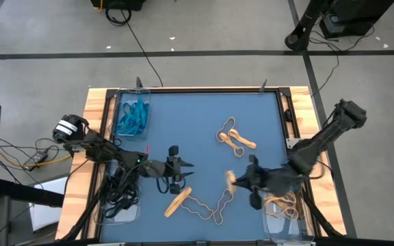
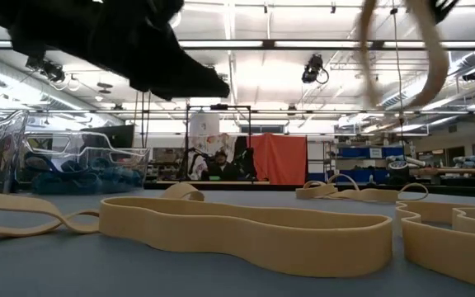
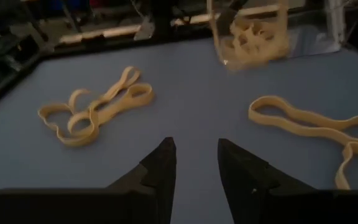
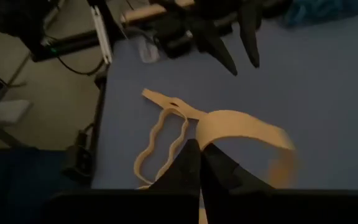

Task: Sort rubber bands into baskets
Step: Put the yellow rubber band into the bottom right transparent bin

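This is a big lab or workshop hall. Long lights (image 2: 246,45) hang from a high ceiling with pipes. Far back stand an orange screen (image 2: 280,159) and blue shelves (image 2: 361,157). The floor (image 1: 204,31) is grey concrete with black cables (image 1: 132,31) beyond the table's far edge.

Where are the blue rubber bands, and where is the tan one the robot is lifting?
blue rubber bands (image 1: 132,117), high view, middle of the pile in the clear basket.
lifted tan rubber band (image 4: 247,127), right wrist view, wide loop above the right gripper's shut fingers.
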